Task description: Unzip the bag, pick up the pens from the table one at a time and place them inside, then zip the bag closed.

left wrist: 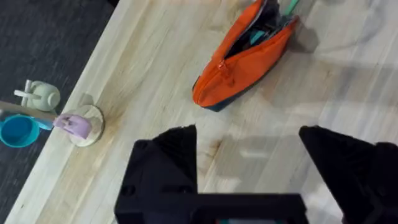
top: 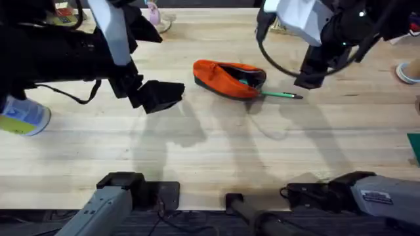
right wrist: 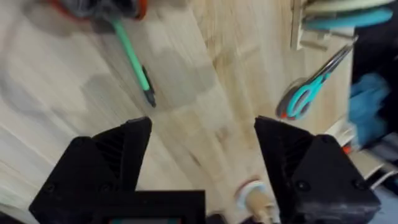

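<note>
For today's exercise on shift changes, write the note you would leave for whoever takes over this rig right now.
Left pincer: open, empty, above the table left of the bag.
Right pincer: open, empty, raised to the bag's right.
Bag: unzipped, lying mid-table.
Done: at least one pen is inside the bag.
Left: a green pen sticks out of the bag's right end onto the table. Push it in, then zip shut.

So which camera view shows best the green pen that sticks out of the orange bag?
The right wrist view: the pen lies large, its dark tip visible. Overhead shows it small, sticking out of the bag. The left wrist view catches just a green bit at the bag's mouth.
</note>
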`<state>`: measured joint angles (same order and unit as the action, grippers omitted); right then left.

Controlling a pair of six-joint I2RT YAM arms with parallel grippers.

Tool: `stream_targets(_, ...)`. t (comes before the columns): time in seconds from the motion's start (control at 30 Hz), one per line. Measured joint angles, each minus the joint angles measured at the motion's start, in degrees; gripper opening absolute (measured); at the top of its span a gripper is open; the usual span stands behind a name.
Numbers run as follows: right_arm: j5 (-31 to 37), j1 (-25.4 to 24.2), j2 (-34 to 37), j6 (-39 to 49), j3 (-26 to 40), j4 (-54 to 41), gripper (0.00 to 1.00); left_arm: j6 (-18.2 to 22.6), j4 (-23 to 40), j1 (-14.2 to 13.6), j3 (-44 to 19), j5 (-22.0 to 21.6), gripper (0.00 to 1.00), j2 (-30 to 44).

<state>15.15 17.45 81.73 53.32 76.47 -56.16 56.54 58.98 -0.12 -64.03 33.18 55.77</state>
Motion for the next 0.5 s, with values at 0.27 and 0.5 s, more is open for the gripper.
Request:
stream_targets(0.27,-0.74,0.00,0.00,15.53,0.00,1.77,0.996,-0.01,0.00,0.00,0.00,-0.02,0.993,0.00)
stream_targets(0.5,-6.91,0.00,0.00,20.40,0.00,-0.38,0.997,0.01,0.00,0.00,0.00,-0.02,0.993,0.00)
